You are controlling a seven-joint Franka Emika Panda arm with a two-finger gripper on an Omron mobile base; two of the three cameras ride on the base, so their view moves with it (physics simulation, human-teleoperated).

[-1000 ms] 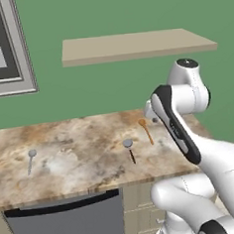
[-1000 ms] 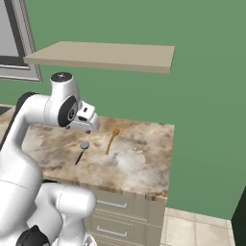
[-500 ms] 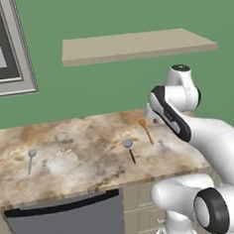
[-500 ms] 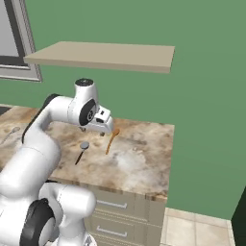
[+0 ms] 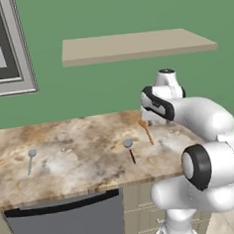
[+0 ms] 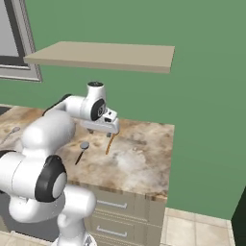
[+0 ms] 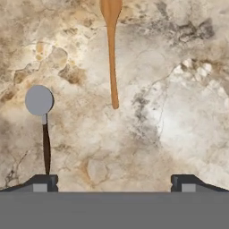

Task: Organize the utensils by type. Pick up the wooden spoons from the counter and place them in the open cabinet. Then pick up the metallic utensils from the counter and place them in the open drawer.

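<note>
Hand view: my hand wide above the table

My hand (image 7: 114,181) has its fingers spread wide and holds nothing. On the marbled table (image 7: 179,112), a wooden spoon (image 7: 112,49) lies at 12 o'clock. The black-handled metal utensil (image 7: 42,120) lies at 9 o'clock. Another grey spoon (image 5: 31,160) rests well apart at the left.

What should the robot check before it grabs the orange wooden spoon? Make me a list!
1. Gripper open wide: ok.
2. Gripper empty: ok.
3. Wooden spoon lying flat on the counter, in plain sight: ok.
4. Spoon centred between the fingertips: ok in the hand view.
5. Black-handled utensil clear of the spoon: ok, apart, though its handle ends near one fingertip.
6. Cabinet open and ready: cannot tell.
</note>
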